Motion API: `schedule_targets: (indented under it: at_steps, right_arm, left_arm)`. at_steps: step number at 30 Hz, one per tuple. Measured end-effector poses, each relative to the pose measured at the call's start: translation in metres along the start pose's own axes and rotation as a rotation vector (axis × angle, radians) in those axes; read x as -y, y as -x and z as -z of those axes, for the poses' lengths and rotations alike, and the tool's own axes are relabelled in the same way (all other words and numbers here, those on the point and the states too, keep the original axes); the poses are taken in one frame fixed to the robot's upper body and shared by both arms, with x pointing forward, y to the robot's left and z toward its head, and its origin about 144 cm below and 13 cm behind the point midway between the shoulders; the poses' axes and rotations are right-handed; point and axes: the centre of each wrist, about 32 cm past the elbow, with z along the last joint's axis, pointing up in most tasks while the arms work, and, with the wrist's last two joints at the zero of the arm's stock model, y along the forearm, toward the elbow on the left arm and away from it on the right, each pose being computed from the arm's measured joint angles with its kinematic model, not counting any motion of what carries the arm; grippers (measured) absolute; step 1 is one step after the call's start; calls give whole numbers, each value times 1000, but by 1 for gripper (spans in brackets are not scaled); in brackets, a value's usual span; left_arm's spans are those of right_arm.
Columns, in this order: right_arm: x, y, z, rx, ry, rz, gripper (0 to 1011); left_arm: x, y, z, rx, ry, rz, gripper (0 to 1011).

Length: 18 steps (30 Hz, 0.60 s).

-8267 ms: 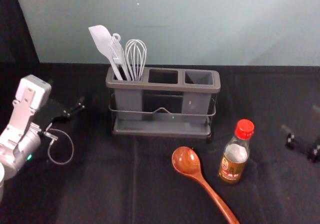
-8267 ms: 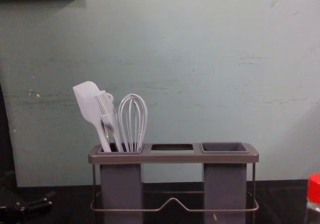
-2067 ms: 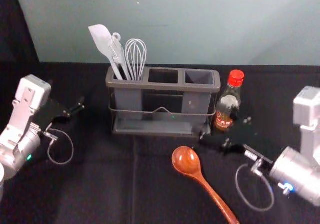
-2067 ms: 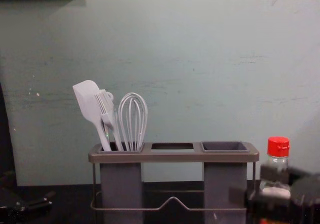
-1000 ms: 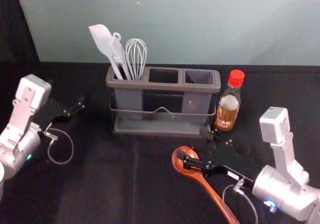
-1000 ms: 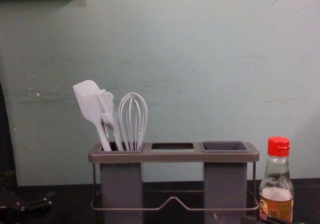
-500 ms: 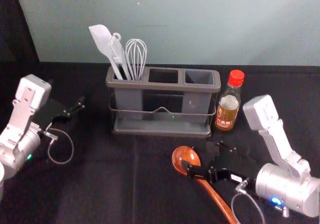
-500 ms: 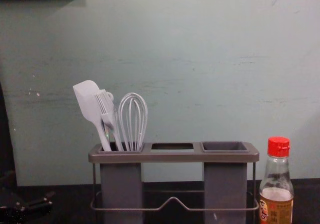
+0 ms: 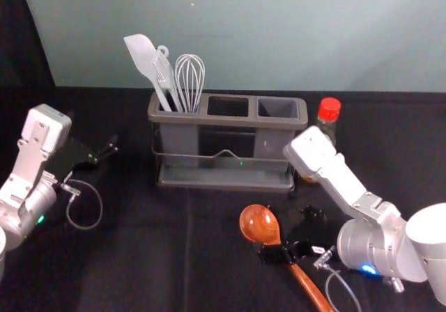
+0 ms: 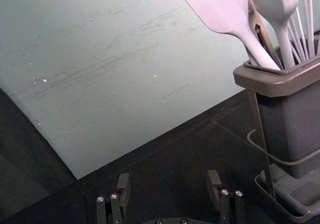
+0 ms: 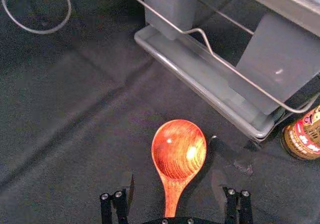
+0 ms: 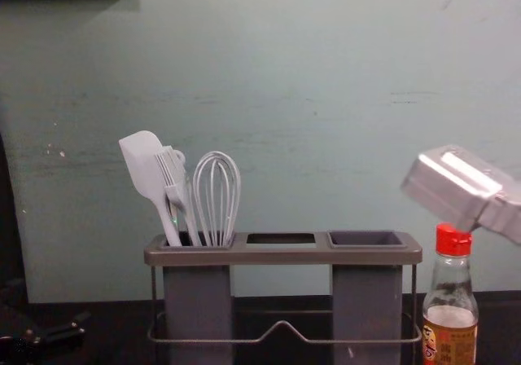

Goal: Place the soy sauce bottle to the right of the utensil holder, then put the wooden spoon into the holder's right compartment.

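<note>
The wooden spoon point(image 9: 259, 223) lies on the dark cloth in front of the holder. My right gripper point(image 9: 286, 238) is low over its neck; in the right wrist view the open right gripper point(image 11: 173, 186) has its fingers either side of the neck of the spoon point(image 11: 178, 151), not touching it. The soy sauce bottle point(image 12: 450, 332) stands upright just right of the utensil holder point(image 12: 282, 256), partly behind my right arm in the head view. The holder's right compartment point(image 9: 277, 108) is empty. My left gripper point(image 9: 110, 149) is parked at the left; the left wrist view shows the left gripper point(image 10: 169, 185) open.
A white spatula point(image 9: 142, 58), a brush and a whisk point(image 9: 189, 79) stand in the holder's left compartment. The wall point(image 9: 279, 33) rises behind the table. Dark cloth point(image 9: 146, 249) lies between the left arm and the spoon.
My right gripper has left the bottle beside the holder and come over the spoon. In the last half second its arm has swung upright part leftward, now covering some of the bottle. The left arm is still.
</note>
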Motion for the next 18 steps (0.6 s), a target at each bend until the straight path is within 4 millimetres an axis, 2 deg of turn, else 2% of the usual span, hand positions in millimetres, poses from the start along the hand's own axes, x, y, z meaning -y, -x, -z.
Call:
schedule_targets:
  at_steps: [18]
  right_arm:
    - [-34, -10, -17, -38, 43, 0, 1003]
  left_arm:
    - [0, 0, 0, 0, 0, 0, 1005]
